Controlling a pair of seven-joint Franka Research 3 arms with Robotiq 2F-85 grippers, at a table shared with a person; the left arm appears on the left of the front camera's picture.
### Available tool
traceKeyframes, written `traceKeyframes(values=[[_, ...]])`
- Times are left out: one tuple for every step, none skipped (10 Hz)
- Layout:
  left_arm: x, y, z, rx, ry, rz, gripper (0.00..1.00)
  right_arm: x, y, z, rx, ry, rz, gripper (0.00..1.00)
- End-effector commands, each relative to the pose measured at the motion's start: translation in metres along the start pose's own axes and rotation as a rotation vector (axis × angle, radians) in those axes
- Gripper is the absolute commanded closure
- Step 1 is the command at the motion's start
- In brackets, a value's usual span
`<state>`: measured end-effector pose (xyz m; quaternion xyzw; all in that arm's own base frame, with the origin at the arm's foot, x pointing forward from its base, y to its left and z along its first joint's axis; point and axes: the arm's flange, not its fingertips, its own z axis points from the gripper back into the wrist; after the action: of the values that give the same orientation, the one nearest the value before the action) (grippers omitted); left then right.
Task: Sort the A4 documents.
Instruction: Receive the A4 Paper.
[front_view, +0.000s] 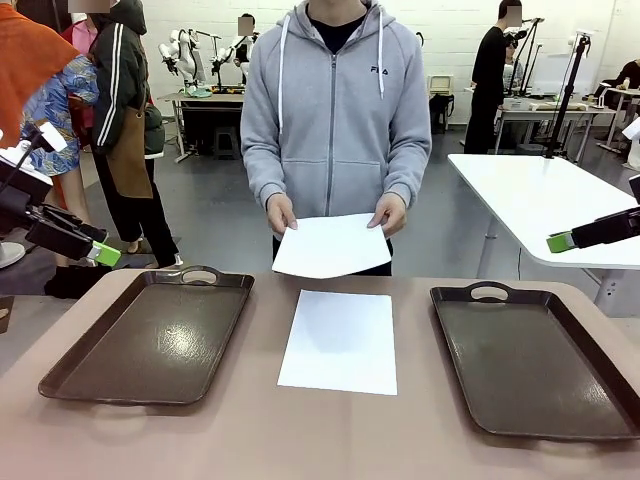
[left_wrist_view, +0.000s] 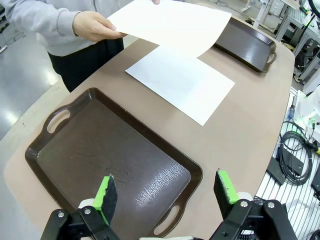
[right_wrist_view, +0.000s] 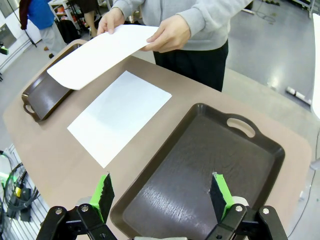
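The table (front_view: 250, 440) has a smooth, pale brown top and it stands in a large workroom with a grey floor and a white brick wall; a white table (front_view: 540, 200) is behind on the right, and some other people stand farther away. The left claw (left_wrist_view: 166, 186) hangs in the air above the near end of the left tray (front_view: 150, 340), its two green pads spread wide, and it holds nothing and touches nothing. The right claw (right_wrist_view: 161, 186) hangs in the same way above the right tray (front_view: 530, 360), also wide apart and with nothing between the pads. Both trays are dark brown, with handles, and they have nothing inside. Between them, one white sheet (front_view: 340, 342) lies flat on the table, apart from both trays. At the far side a person in a grey hoodie holds a second white sheet (front_view: 330, 245) with one hand (front_view: 281, 213) and the other hand (front_view: 388, 212). This sheet is in the air over the far edge of the table, a little bent, near the far end of the flat sheet.
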<state>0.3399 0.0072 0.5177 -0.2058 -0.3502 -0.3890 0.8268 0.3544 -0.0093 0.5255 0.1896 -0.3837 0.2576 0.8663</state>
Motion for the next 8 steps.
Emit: traceKeyframes(values=[[-0.0006,0.0016,-0.0011,-0.009,-0.006,0.0,0.0,-0.0005,-0.0003,-0.0014,0.008,0.0,-0.011,0.0],[-0.0006,0.0016,-0.0011,-0.009,-0.006,0.0,0.0,-0.0005,-0.0003,-0.0014,0.008,0.0,-0.011,0.0],[-0.0006,0.0016,-0.0011,-0.009,-0.006,0.0,0.0,-0.0005,-0.0003,-0.0014,0.008,0.0,-0.011,0.0],[-0.0006,0.0016,-0.0011,-0.009,-0.006,0.0,0.0,-0.0005,-0.0003,-0.0014,0.008,0.0,-0.011,0.0],[-0.0006,0.0016,-0.0011,-0.009,-0.006,0.0,0.0,-0.0005,-0.0003,-0.0014,0.008,0.0,-0.011,0.0],[-0.0006,0.0016,-0.0011,-0.009,-0.006,0.0,0.0,-0.0005,-0.0003,-0.0014,0.008,0.0,-0.011,0.0],[-0.0006,0.0016,-0.0011,-0.009,-0.006,0.0,0.0,-0.0005,-0.0003,-0.0014,0.008,0.0,-0.011,0.0],[-0.0006,0.0016,-0.0011,-0.009,-0.006,0.0,0.0,-0.0005,-0.0003,-0.0014,0.008,0.0,-0.011,0.0]])
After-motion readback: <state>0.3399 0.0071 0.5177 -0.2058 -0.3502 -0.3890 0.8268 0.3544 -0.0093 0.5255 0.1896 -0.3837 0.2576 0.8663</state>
